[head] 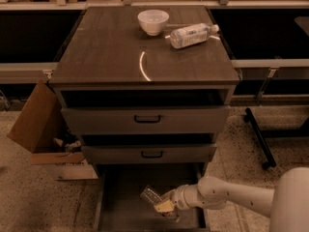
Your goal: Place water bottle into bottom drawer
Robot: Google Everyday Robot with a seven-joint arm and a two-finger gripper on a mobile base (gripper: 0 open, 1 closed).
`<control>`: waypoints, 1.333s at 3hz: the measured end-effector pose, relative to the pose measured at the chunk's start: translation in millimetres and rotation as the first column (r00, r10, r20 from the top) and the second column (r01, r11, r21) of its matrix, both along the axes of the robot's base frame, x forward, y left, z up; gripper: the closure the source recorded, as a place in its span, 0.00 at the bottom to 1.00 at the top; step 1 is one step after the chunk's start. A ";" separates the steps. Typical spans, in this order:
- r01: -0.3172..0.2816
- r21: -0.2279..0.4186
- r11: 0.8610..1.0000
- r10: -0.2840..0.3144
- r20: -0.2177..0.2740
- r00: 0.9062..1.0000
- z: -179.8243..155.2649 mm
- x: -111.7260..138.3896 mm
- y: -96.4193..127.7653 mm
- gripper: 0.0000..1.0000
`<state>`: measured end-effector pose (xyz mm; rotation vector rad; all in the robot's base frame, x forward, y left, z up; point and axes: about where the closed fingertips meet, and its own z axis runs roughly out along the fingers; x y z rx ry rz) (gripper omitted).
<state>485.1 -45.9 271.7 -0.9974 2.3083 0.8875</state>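
We see the gripper low inside the open bottom drawer, at about 5 o'clock from the drawer's middle. Its pale arm reaches in from the 3 o'clock side. The jaws are clamped on the water bottle. The clear ribbed body sticks out of them toward 10 o'clock, tilted, with its far end over the dark drawer floor. The middle part held between the jaws is covered by the yellowish fingers. We cannot make out the label band or the cap there, and we cannot tell whether the bottle touches the floor or hangs just above it.

The drawer's front is cut off by the lower edge of the view, and its back lies in shadow under the middle drawer. The top drawer sits above that one; both show black handles.

On the cabinet top a white bowl stands toward 12 o'clock. Just beside it, at its 4 o'clock, a paler bottle with a wide white label lies on its side. A cardboard box leans by the cabinet at 9 o'clock, its contents too dark for us to read.
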 end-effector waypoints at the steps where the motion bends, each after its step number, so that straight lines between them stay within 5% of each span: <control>1: 0.024 0.024 0.999 -0.024 0.005 1.000 -23.5 14.9 -0.5 1.00; 4: 0.013 0.024 1.000 -0.012 -0.019 1.000 -64.8 46.8 18.6 0.27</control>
